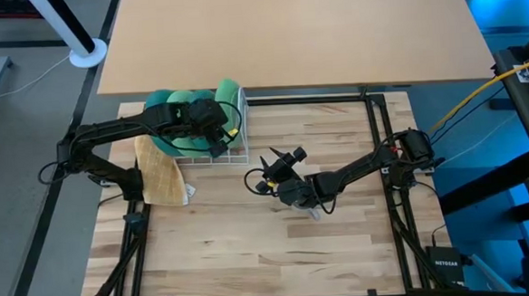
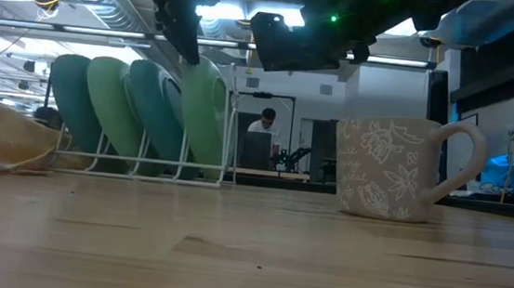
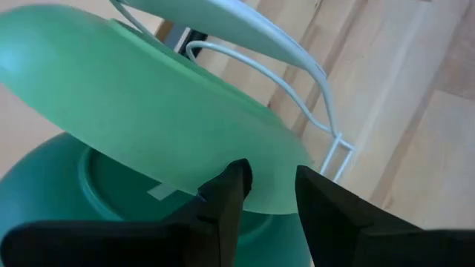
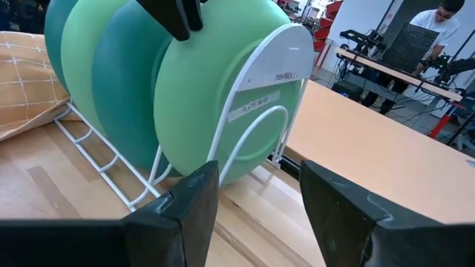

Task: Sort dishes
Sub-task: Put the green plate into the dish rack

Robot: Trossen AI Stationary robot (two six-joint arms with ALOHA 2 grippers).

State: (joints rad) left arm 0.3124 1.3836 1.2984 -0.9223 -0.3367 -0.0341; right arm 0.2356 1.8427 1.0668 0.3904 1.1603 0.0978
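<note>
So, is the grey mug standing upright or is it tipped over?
Upright. In the low view the mug stands on its base on the table, its rim level on top and its handle out to the side.

Bright ceiling lights are glaring in the low view, silhouetting the arms; the pale wooden bench (image 2: pixel 229 253) foreground is blurring softly.

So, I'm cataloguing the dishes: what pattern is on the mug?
The mug is pale grey with a white floral pattern, clearest in the low view.
</note>
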